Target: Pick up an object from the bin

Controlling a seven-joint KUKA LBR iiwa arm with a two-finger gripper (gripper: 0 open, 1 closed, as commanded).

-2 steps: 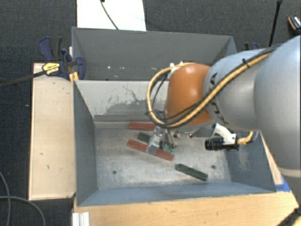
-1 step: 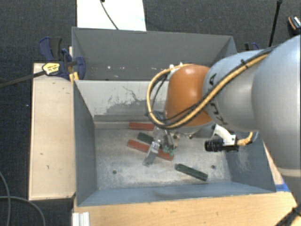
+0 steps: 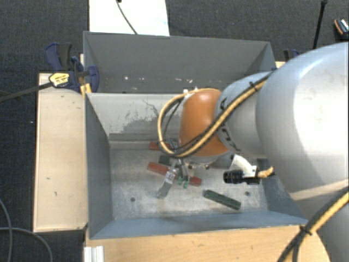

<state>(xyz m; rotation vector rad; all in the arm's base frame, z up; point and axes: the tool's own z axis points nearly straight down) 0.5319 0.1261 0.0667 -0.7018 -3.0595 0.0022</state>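
The hand (image 3: 173, 188) was down near the middle of the grey bin's (image 3: 98, 162) floor, released, its fingers (image 3: 165, 188) spread apart with nothing visibly gripped between them. A flat red-brown piece (image 3: 157, 168) lay just beside its left-hand finger, and a small green piece (image 3: 185, 184) lay close against the other, next to a small red bit (image 3: 195, 180). A dark green bar (image 3: 222, 198) lay apart, towards the bin's near wall.

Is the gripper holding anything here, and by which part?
Cannot be told: the gripper is low by a flat red-brown piece and a small green piece, nothing clearly gripped.
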